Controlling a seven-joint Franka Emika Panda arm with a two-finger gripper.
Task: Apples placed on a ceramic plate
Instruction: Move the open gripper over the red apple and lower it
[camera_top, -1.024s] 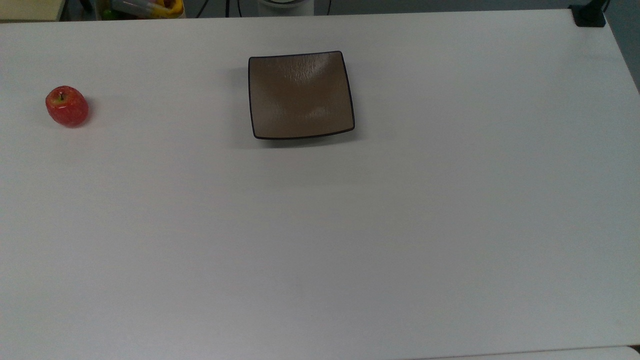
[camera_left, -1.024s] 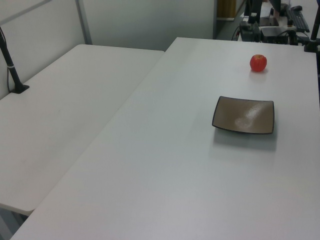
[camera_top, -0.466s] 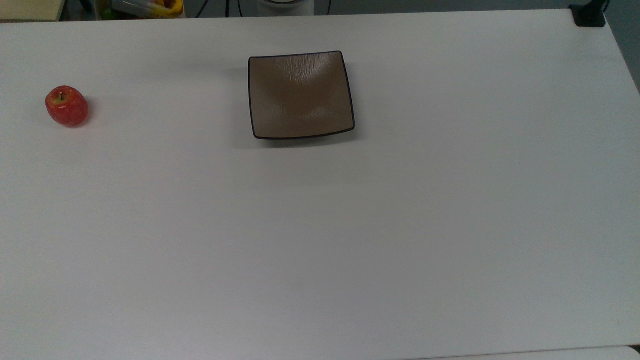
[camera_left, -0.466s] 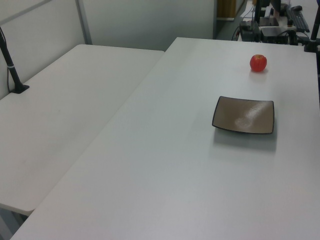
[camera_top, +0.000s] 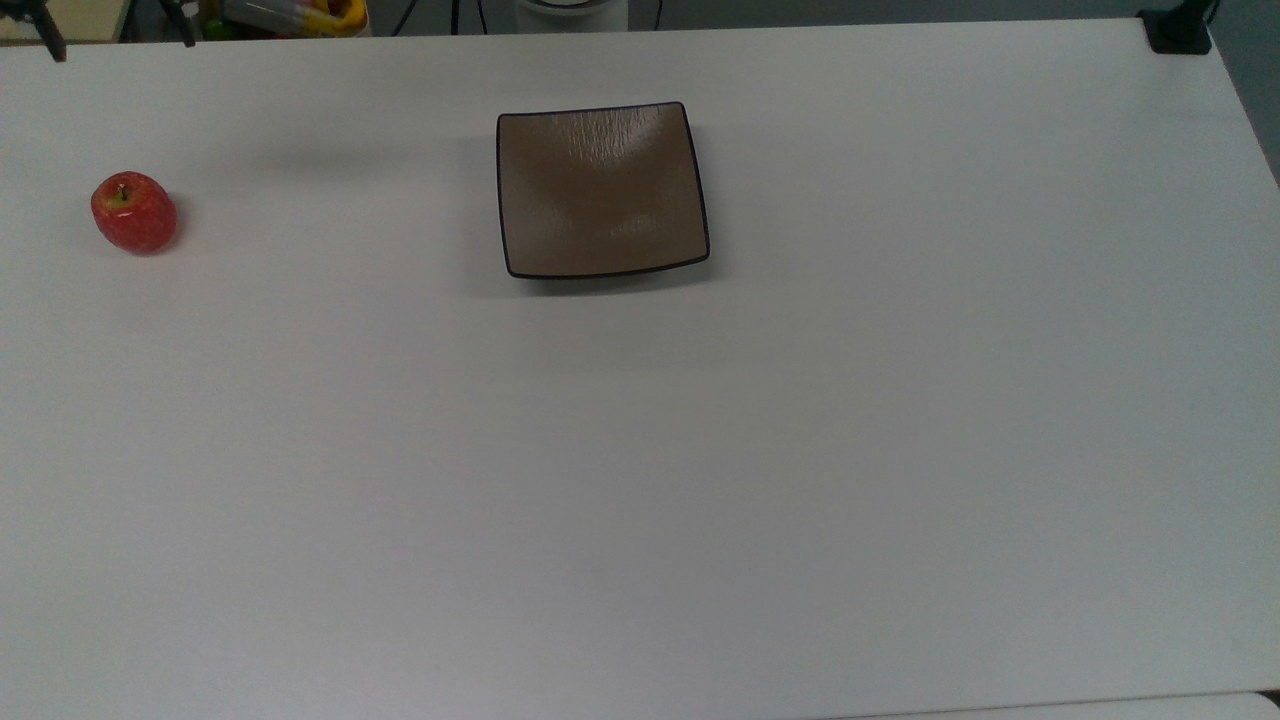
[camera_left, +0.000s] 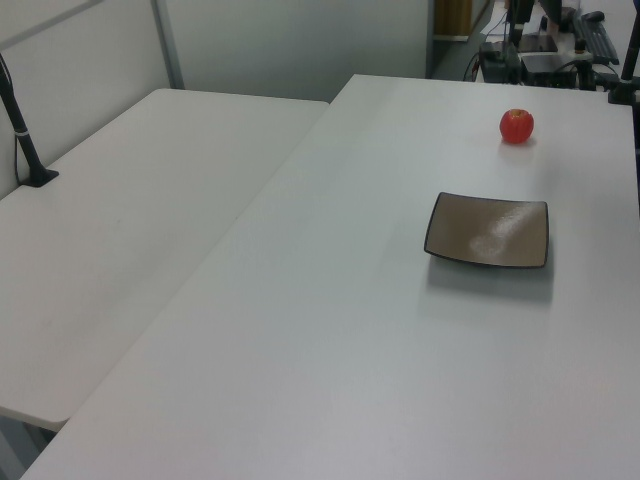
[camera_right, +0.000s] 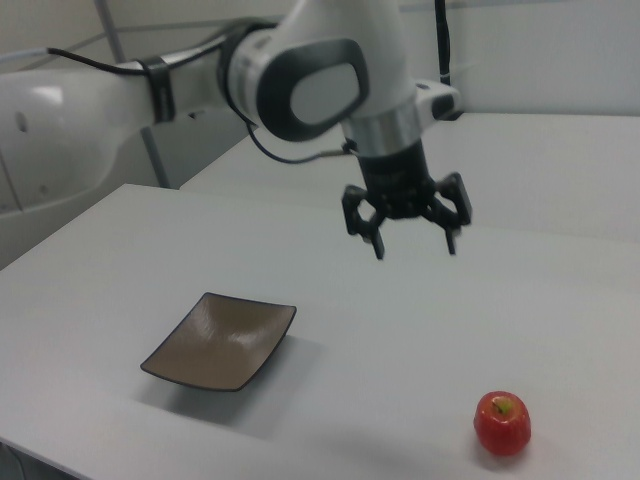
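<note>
1. Your landmark is the square, glossy brown ceramic plate with the thin dark rim (camera_top: 603, 190) (camera_left: 488, 231) (camera_right: 222, 342). It lies flat on the white bench (camera_top: 640, 450) (camera_left: 330, 330) (camera_right: 380, 300), near the bench's far edge in the top view, and nothing lies in it.
2. You will find the small round red apple with yellowish mottling at its stem (camera_top: 134, 212) (camera_left: 517, 126) (camera_right: 503, 422) well apart from the plate, toward the top view's left, resting stem-up on the bench close to the bench's left edge in that view.
3. Bare bench runs between plate and apple, and you have broad open surface on every other side of the plate, most of it toward the top view's bottom and right.
4. A second white bench (camera_left: 120, 230) adjoins on the left view's left of the plate, with a black post (camera_left: 22, 130) standing on it.
5. In the right view, your white arm (camera_right: 300, 80) reaches in from the right view's left, wrist pointing straight down.
6. The black tool (camera_right: 412, 240) hangs in the air above the bench, behind the stretch between plate and apple, touching neither.
7. Its two fingers are spread wide and hold nothing.
</note>
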